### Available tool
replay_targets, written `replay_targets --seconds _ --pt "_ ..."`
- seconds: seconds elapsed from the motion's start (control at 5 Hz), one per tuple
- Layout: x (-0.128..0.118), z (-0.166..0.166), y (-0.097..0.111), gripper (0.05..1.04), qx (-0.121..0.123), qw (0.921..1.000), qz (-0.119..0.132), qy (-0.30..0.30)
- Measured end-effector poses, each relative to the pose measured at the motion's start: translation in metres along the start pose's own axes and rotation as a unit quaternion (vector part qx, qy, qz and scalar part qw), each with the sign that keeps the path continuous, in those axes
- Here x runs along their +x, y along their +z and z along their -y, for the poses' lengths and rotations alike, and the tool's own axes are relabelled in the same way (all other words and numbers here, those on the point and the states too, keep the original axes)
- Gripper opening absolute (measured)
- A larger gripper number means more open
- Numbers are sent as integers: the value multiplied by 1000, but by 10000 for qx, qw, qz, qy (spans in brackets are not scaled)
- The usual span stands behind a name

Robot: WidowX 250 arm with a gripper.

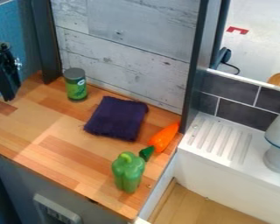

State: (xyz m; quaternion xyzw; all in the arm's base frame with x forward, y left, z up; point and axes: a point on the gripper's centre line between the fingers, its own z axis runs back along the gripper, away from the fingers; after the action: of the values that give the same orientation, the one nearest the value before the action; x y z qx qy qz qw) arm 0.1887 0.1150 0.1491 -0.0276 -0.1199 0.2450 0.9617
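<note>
The black gripper [8,89] hangs at the left edge, above the back left part of the wooden counter, holding nothing that I can make out. To its right a green can with a grey lid [75,85] stands upright near the back wall. A folded dark purple cloth [117,118] lies flat in the middle of the counter. Right of the cloth an orange carrot [164,138] lies with its green top toward the front. A green bell pepper [128,173] stands by the counter's front right, close to the carrot's top.
The wooden counter [57,144] ends at a front edge and a right edge. Behind it rises a whitewashed plank wall [124,57] between dark posts. At the right are a white ribbed drainboard [221,140], a grey-white vessel [278,144] and dark tiles [242,116].
</note>
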Motion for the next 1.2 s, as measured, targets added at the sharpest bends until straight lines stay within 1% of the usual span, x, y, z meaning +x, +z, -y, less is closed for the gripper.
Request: replay_targets --seconds 0.2,0.4,0.6,0.8,1.0,1.2 --pt "-2 0 -4 1001 -14 10000 -91 -16" --pt "29 25 -29 1001 -152 9946 -263 -988" --pt "61 61 -48 1001 -121 9913 -17 -1307" --pt "96 82 -64 1001 -86 9890 241 -1457" --pt "108 92 -82 1001 12 9865 474 -1565" --pt "117 90 -107 1001 96 9859 624 -1551"
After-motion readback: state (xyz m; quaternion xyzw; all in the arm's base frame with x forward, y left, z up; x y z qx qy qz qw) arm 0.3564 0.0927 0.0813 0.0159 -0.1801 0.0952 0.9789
